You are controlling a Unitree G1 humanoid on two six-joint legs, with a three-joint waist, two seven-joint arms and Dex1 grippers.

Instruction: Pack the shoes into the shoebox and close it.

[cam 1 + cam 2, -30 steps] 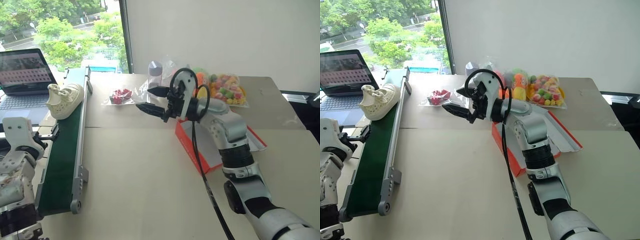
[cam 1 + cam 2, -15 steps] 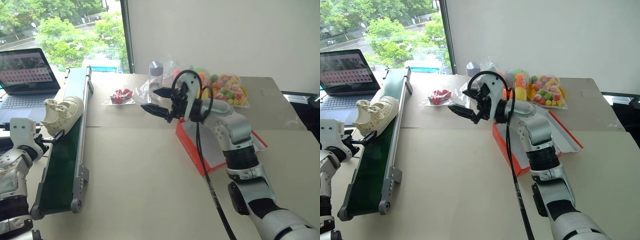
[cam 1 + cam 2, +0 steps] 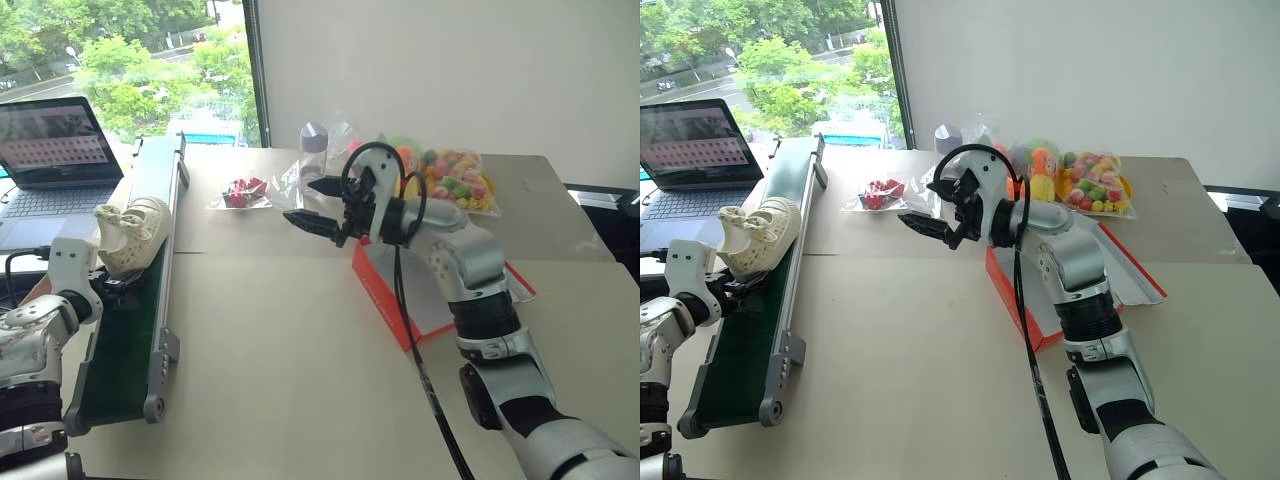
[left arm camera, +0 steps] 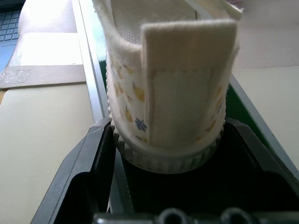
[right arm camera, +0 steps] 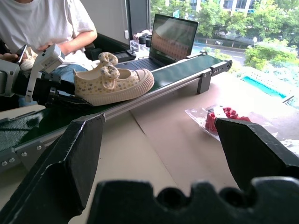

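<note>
One cream shoe (image 3: 131,229) with a bow and small flower print stands on the green conveyor belt (image 3: 125,340) at the left. My left gripper (image 3: 115,284) is at its heel. In the left wrist view the heel of the shoe (image 4: 173,70) fills the gap between the two black fingers (image 4: 91,163), which press on both sides of the sole. The red-orange shoebox (image 3: 385,300) lies open on the table, white inside, partly hidden behind my right arm. My right gripper (image 3: 312,203) hangs open and empty above the table, left of the shoebox.
A laptop (image 3: 48,150) stands beside the belt at the far left. A small bag of red things (image 3: 240,192), a capped jar (image 3: 313,148) and bags of colourful toys (image 3: 455,180) lie at the back. A person (image 5: 46,23) in a white T-shirt sits behind the belt.
The shoe has travelled along the belt toward its near end. My left gripper has come forward and down to the heel and its fingers have closed in on it. The right arm has kept still.
</note>
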